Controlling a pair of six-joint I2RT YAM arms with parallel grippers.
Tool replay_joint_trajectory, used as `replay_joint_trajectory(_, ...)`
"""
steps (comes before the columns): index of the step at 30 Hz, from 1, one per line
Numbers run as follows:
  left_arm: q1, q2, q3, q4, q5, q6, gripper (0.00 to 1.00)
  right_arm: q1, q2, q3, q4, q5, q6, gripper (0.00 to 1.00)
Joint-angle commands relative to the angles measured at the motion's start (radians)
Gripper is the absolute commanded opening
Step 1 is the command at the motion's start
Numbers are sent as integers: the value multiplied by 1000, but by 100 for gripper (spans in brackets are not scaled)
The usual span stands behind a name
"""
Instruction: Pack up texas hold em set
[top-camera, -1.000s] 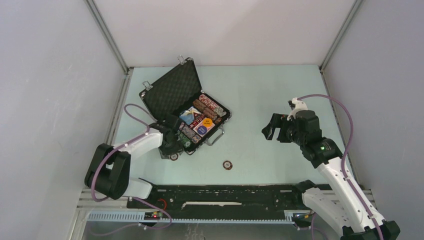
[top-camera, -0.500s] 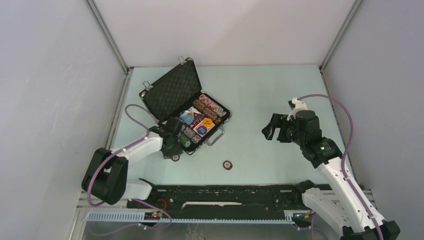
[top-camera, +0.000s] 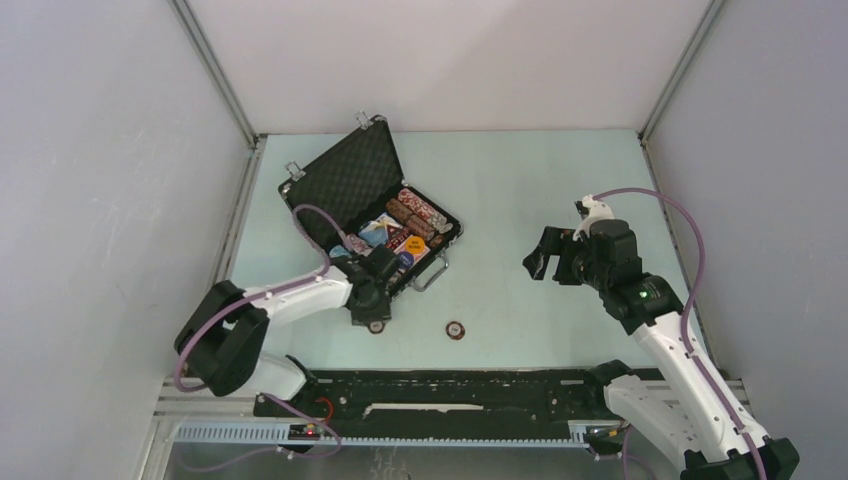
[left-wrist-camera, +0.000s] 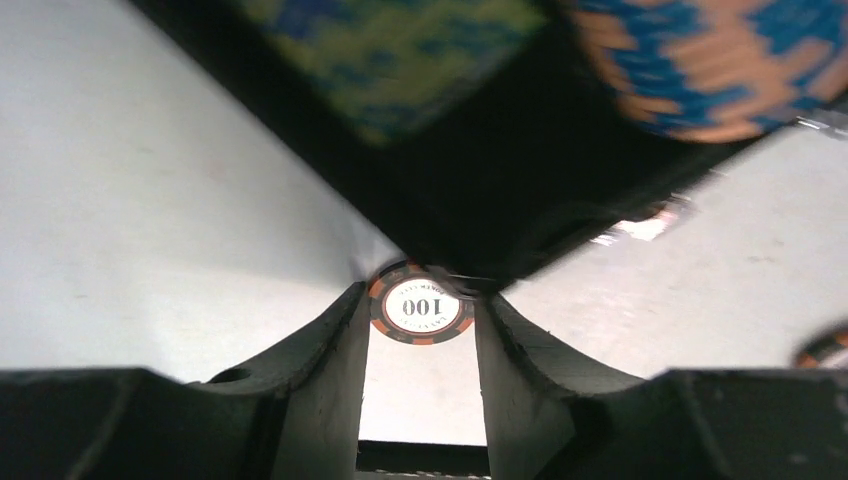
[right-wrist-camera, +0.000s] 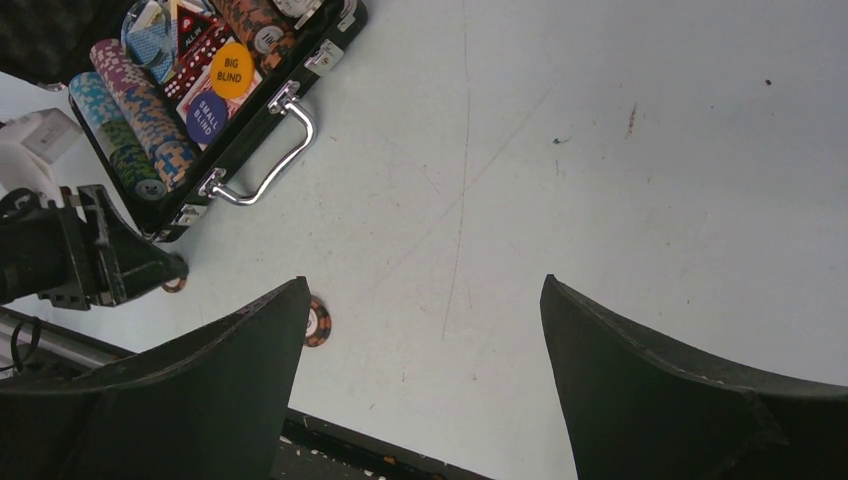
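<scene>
So the left gripper (top-camera: 372, 308) is down on the tabletop (top-camera: 520, 180) right at the near corner of the briefcase (top-camera: 345, 180). From the wrist view, its two fingers (left-wrist-camera: 330, 345) are squeezed in on either side of an orange-and-black 100 chip (left-wrist-camera: 421, 308), touching both edges, so I'd call that a grip on the chip with the claw only partly open. The chip sits face up right under the case's corner, and I can't tell if it's on the surface or just off it. The case itself is over toward the far-left corner of the tabletop, lid tipped open toward that corner, silver handle (right-wrist-camera: 265, 165) facing the near edge. Inside are rows of multicoloured chips (right-wrist-camera: 125, 120), an orange BIG BLIND button (right-wrist-camera: 231, 69) and a blue SMALL BLIND button (right-wrist-camera: 203, 117). There's another loose chip (top-camera: 456, 328) lying flat near the middle of the near edge, well apart from the case. The right gripper (top-camera: 537, 258) hangs over the right half of the tabletop, spread wide with nothing in it.
</scene>
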Motion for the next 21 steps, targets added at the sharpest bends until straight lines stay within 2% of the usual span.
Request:
replay_joint_trajectory(1, -97, 70, 77, 88, 89, -78, 46, -3, 5, -1, 22, -7, -7, 95)
replay_joint_trajectory(5, -154, 124, 130, 106, 104, -88, 47, 4, 12, -1, 24, -5, -8, 95)
replay_joint_trajectory(9, -162, 187, 173, 127, 122, -74, 47, 31, 20, -1, 23, -2, -8, 95)
replay_joint_trajectory(13, -169, 171, 192, 156, 145, -48, 52, 140, 51, 20, 2, 53, -9, 96)
replay_joint_trajectory(21, -151, -82, 201, 85, 105, 44, 86, 359, 228, 141, -119, 197, 87, 97)
